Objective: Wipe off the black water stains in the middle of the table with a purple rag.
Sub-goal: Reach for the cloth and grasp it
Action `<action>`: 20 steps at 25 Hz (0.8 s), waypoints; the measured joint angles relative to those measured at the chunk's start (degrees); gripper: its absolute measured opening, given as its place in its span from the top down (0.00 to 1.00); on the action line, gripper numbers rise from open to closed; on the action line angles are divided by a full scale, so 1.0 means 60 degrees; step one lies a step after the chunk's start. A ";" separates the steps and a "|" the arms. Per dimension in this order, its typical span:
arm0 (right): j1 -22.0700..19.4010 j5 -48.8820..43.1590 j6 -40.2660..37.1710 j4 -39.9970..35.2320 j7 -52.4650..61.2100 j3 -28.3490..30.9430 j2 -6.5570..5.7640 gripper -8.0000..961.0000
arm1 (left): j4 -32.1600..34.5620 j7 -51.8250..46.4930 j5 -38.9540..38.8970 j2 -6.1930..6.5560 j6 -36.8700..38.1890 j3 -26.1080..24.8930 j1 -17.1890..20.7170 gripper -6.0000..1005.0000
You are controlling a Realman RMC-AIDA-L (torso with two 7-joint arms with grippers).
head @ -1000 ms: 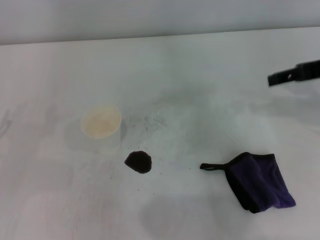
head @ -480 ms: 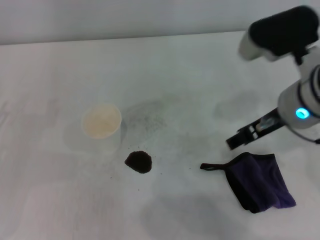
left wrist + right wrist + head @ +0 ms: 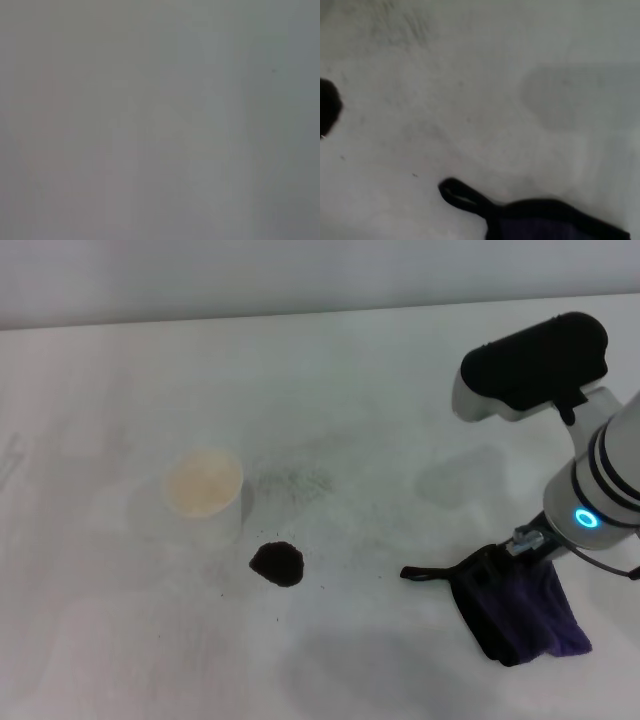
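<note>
Rag (image 3: 520,615) lies right under my right gripper (image 3: 512,548), its loop pointing toward the stain (image 3: 277,563) off to my left; I cannot tell my fingers' spread.
</note>
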 joint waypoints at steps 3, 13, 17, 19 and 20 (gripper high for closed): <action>0.0027 -0.0037 -0.0051 -0.0370 0.0037 -0.0081 0.0003 0.20 | -0.0012 0.0122 -0.0003 0.0001 0.0000 0.0000 -0.0035 0.11; 0.0210 -0.0049 -0.0383 -0.1204 0.0081 -0.0343 0.0034 0.23 | -0.0083 0.0365 -0.0027 -0.0033 -0.0001 -0.0112 -0.0148 0.11; 0.0355 -0.0052 -0.0412 -0.1542 0.0084 -0.0374 0.0048 0.23 | -0.0142 0.0395 -0.0026 -0.0024 0.0005 -0.0117 -0.0182 0.11; 0.0455 -0.0051 -0.0420 -0.1749 0.0085 -0.0383 0.0048 0.24 | -0.0153 0.0457 -0.0031 -0.0028 0.0011 -0.0117 -0.0188 0.11; 0.0507 -0.0050 -0.0428 -0.1835 0.0085 -0.0390 0.0048 0.24 | -0.0170 0.0501 -0.0044 -0.0031 0.0015 -0.0117 -0.0194 0.11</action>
